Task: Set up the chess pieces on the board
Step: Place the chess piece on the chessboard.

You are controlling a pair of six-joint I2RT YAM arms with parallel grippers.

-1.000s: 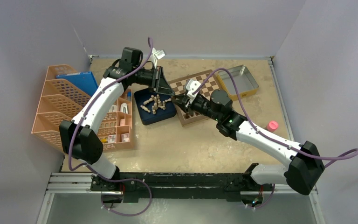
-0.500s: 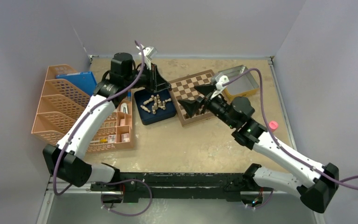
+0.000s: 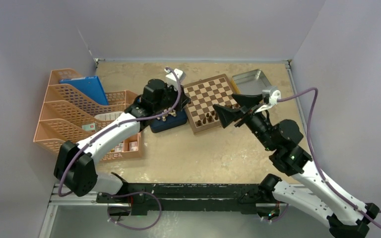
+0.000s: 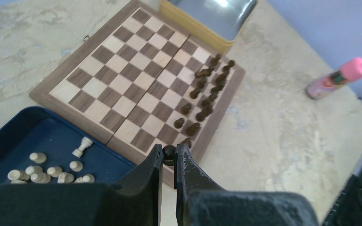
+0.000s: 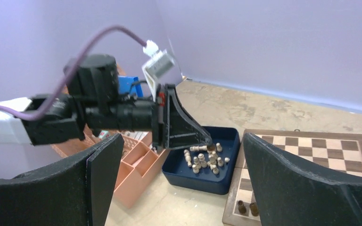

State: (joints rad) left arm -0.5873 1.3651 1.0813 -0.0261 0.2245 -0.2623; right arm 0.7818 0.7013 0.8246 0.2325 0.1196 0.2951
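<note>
Carrying step: your left gripper point(image 4: 169, 155) is clamped on 1 dark piece point(image 4: 168, 150), over the board's point(image 4: 118, 70) left edge, just beside the tray point(image 4: 56, 141); right gripper point(image 3: 224, 100) is spread wide, holding nothing. Dark men point(image 4: 207, 94) stand in 2 rows along 1 edge; next you likely set this 1 upright at the rows' near end, clear of its neighbours. Only a stub shows between the tips; its long axis seems to follow the fingers; which end points down, can't tell.

tin point(image 4: 212, 16): cropped at top edge | piece point(image 4: 168, 157) in left pincer point(image 4: 168, 149): type unreadable | board point(image 5: 320, 150): cropped right
</note>
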